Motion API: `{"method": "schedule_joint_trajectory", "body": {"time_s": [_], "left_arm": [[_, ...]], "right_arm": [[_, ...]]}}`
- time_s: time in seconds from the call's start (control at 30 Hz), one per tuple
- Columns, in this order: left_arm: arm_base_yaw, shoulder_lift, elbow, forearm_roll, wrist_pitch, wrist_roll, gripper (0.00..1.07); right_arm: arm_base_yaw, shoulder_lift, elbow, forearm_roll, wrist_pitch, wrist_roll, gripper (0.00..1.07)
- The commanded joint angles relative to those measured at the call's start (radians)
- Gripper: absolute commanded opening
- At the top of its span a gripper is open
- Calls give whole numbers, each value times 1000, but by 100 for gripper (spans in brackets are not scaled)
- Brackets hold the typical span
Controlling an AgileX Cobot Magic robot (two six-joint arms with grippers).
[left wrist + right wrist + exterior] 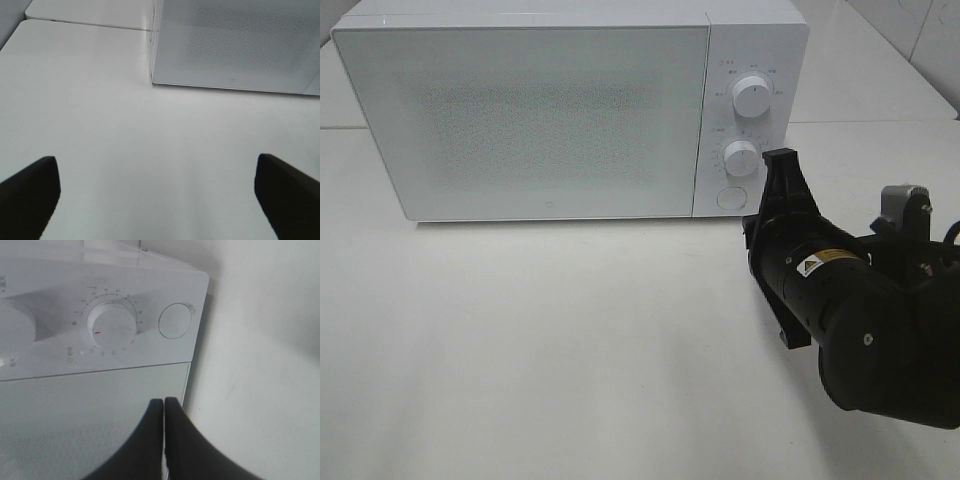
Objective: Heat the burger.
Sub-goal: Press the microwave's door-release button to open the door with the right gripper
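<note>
The burger is out of view in every frame. The white microwave (520, 110) stands at the back of the table with its door shut. My right gripper (782, 162) hangs close in front of the microwave's lower right corner, beside the control panel. In the right wrist view the right gripper (164, 402) is shut, its two black fingers pressed together with nothing between them, pointing at the door near the panel seam. My left gripper (157, 172) is open, with its fingers (32, 187) wide apart over bare table, short of the microwave's (235, 45) front left corner.
The control panel carries an upper knob (751, 96), a lower knob (741, 158) and a round button (730, 198). The lower knob (112, 326) and the button (175, 320) also show in the right wrist view. White table (570, 340) stretches in front of the microwave.
</note>
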Motion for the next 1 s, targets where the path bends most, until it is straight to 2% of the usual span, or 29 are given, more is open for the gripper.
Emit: {"method": "schedule_joint_trajectory", "body": {"time_s": [0.03, 0.2, 0.63, 1.0], "left_arm": [[1, -14, 2, -2, 2, -3, 98], [1, -14, 2, -1, 2, -3, 98], [1, -14, 2, 0, 2, -3, 98], [1, -14, 2, 0, 2, -3, 98]], "right_arm": [[-5, 41, -32, 23, -2, 7, 0], [-15, 85, -76, 22, -5, 21, 0], [-143, 185, -199, -54, 30, 30, 0], [-191, 282, -286, -107, 65, 77, 0]]}}
